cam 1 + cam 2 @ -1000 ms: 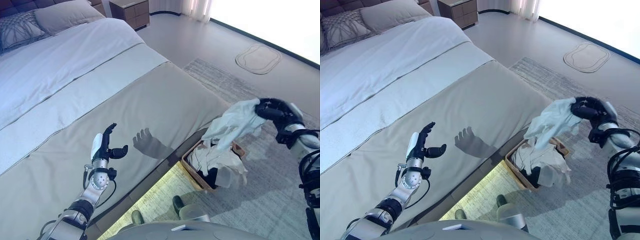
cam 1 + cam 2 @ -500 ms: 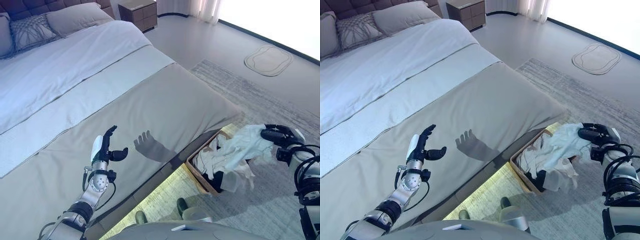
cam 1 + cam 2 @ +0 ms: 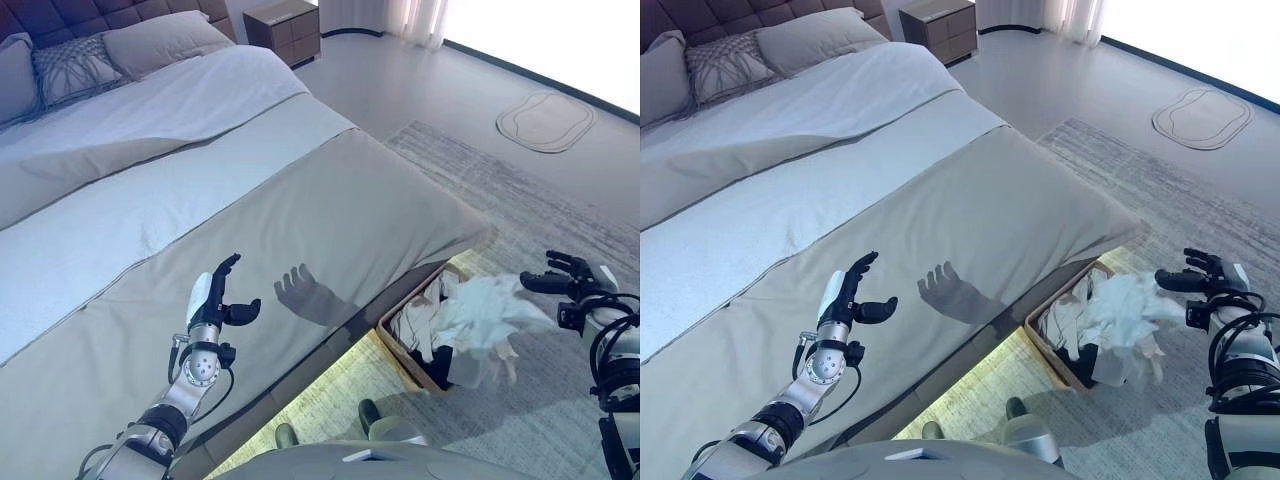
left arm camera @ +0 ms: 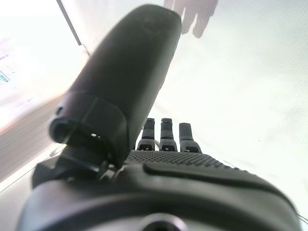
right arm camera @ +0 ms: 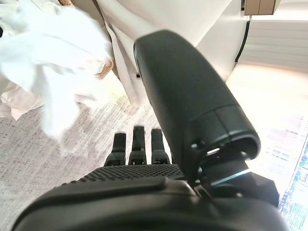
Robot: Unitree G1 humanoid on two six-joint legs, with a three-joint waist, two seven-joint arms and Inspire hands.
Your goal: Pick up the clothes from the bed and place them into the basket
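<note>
The left robot hand [image 3: 213,300] is nearest, raised above the foot end of the bed [image 3: 300,190] with its fingers straight and its thumb spread; it is released and grasps nothing. Its shadow falls on the beige cover just beside it.

The basket [image 3: 1045,340] stands on the rug [image 3: 520,210] against the bed's foot edge. It holds white clothes [image 3: 420,325] with a dark item among them.

A white garment [image 3: 1127,300] is falling into the basket, spilling past the rim toward the rug. The right robot hand [image 3: 1195,278] is just beside this garment, fingers extended and released; its wrist view shows the garment clear of the fingers.

Farther off, pillows [image 3: 150,40] lie at the headboard, with a nightstand [image 3: 285,22] beyond.
</note>
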